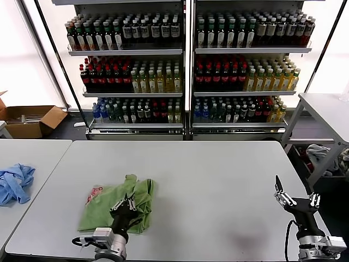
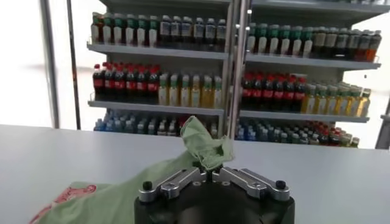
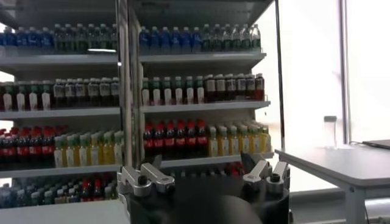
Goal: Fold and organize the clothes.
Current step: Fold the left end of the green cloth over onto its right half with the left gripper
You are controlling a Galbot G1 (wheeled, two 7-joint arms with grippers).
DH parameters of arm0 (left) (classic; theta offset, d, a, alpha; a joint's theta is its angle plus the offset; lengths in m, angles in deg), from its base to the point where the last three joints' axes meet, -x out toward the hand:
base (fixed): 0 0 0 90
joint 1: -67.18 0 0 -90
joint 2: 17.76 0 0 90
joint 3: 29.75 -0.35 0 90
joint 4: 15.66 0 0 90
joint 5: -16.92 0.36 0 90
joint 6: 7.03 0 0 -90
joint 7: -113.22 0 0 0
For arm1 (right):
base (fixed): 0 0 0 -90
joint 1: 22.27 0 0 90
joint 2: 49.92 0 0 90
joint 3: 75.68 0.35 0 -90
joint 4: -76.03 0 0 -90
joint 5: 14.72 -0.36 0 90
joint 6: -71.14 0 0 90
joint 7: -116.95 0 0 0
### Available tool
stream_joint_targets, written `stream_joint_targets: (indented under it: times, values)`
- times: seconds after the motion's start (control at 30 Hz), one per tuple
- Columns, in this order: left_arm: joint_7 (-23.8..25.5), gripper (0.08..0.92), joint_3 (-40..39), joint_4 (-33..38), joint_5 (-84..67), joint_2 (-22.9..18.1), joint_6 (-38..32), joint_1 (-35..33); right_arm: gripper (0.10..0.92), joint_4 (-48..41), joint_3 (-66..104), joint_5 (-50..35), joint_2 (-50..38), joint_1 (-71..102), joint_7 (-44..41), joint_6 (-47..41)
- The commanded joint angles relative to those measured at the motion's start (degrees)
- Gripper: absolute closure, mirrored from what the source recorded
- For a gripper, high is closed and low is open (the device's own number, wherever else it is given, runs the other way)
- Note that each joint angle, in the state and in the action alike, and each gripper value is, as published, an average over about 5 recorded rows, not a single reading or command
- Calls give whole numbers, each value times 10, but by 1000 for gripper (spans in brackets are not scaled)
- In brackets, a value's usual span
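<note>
Green polo shirt (image 1: 117, 207) lies crumpled on the grey table (image 1: 218, 180). The left gripper (image 1: 124, 206) is clenched on its fabric. The right gripper (image 1: 297, 199) waits released at the table's right edge.

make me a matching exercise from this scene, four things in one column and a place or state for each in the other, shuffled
Things:
1. light green polo shirt
2. light blue garment
3. left pincer
4. right pincer

Places or states:
A. open, at the table's right near corner, holding nothing
B. crumpled on the separate table to the left
C. shut on a fold of green fabric
D. bunched on the left part of the main table

Pairs: 1-D, 2-B, 3-C, 4-A
</note>
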Motion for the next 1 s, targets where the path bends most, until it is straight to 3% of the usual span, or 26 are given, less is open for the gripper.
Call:
stream_joint_targets:
  times: [0.03,0.2,0.5,0.83,1.0]
  values:
    - [22,902,-45,-41,45,-3,-5,12,203,0,-4,3,3,-2,0,2]
    - [28,882,-52,-75,74,1,-26,22,203,1,-6,4,4,-3,0,2]
    - [43,642,-68,-111,81,-1,-63,49,203,3,-12,10,7,-6,0,1]
    - [54,347,-133,-56,88,7,-89,34,203,5,-22,14,8,-15,0,-1]
    - [44,219,-98,17,85,20,-80,19,203,5,-23,15,7,-14,0,-1]
